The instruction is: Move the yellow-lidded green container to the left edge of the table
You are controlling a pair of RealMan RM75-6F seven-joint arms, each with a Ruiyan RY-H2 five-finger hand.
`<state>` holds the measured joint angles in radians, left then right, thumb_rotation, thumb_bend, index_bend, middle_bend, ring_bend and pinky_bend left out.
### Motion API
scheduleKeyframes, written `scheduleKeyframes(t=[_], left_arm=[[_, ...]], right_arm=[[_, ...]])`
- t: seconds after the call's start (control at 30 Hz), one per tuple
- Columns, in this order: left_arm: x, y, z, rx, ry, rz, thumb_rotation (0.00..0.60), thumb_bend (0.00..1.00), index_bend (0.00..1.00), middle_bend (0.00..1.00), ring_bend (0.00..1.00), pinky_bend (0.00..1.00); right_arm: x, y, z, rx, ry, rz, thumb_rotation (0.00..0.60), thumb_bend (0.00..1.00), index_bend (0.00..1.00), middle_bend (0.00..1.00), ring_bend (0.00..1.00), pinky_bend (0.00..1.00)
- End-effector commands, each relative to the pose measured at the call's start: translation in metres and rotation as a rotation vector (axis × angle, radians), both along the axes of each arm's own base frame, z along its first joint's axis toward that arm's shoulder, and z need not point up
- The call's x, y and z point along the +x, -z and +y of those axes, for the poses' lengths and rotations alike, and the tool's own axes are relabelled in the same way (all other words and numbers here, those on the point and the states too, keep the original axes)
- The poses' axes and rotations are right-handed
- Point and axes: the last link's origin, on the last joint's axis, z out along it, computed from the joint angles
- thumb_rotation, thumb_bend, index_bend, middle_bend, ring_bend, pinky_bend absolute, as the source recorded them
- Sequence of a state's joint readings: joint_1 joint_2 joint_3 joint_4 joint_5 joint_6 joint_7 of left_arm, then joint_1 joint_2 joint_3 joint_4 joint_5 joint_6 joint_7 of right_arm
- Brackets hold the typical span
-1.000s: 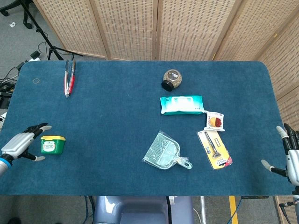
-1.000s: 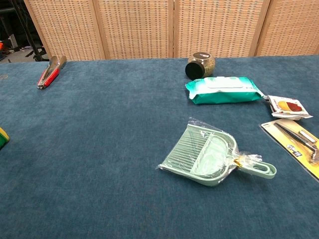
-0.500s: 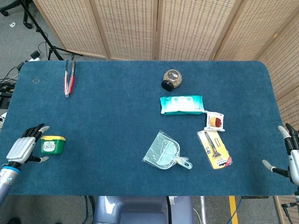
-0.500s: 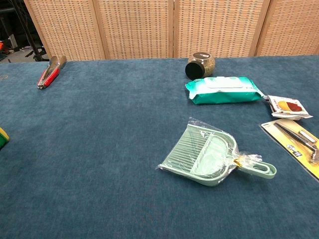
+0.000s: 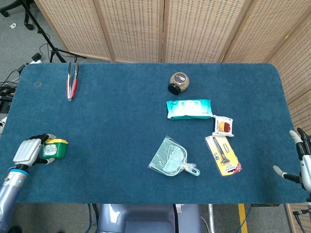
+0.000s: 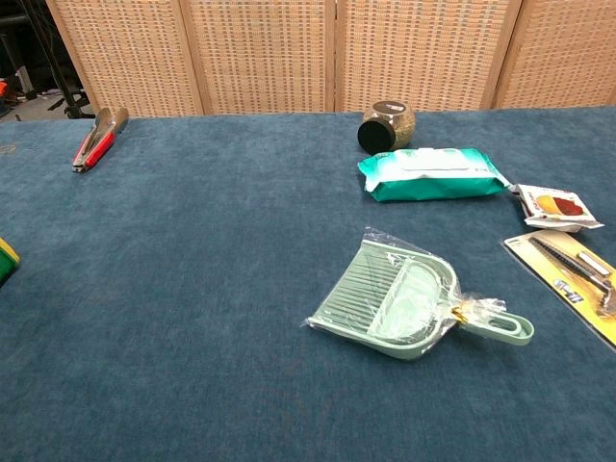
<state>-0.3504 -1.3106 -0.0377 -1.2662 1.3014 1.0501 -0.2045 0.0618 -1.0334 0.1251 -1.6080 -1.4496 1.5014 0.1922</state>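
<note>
The green container with the yellow lid sits near the table's front left corner. Only its edge shows at the left border of the chest view. My left hand is against the container's left side, with fingers curled over its top and its near side, gripping it. My right hand hangs past the table's right edge with its fingers spread and nothing in it. Neither hand shows in the chest view.
Red-handled tongs lie at the back left. A jar on its side, a teal wipes pack, a snack packet, a carded tool and a bagged dustpan fill the centre right. The blue table has folding screens behind it.
My left hand has moved in from the left and closed its fingers round the container, which has shifted slightly and shows a little higher in the chest view. The right hand has barely moved.
</note>
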Motion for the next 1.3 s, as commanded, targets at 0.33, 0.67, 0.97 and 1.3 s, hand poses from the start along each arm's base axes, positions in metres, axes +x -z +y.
scheduleKeyframes(t=[0.33, 0.67, 0.97, 1.3], left_arm=[[0.020, -0.045, -0.001, -0.163, 0.045, -0.008, 0.600, 0.38, 0.55, 0.38, 0.33, 0.29], [0.034, -0.083, 0.016, -0.518, -0.167, 0.086, 0.600, 0.54, 0.55, 0.38, 0.33, 0.29], [0.028, -0.064, 0.034, -0.575, -0.235, 0.108, 0.600, 0.58, 0.55, 0.38, 0.33, 0.29], [0.027, -0.059, 0.047, -0.412, -0.126, 0.008, 0.600, 0.33, 0.00, 0.00, 0.00, 0.00]], right_arm=[[0.000, 0.003, -0.001, 0.008, 0.003, 0.005, 0.600, 0.00, 0.00, 0.00, 0.00, 0.00], [0.003, 0.009, -0.001, 0.023, 0.002, 0.023, 0.600, 0.00, 0.00, 0.00, 0.00, 0.00], [0.002, 0.011, -0.002, 0.021, 0.007, 0.028, 0.600, 0.00, 0.00, 0.00, 0.00, 0.00], [0.002, 0.009, -0.002, 0.019, 0.009, 0.024, 0.600, 0.00, 0.00, 0.00, 0.00, 0.00]])
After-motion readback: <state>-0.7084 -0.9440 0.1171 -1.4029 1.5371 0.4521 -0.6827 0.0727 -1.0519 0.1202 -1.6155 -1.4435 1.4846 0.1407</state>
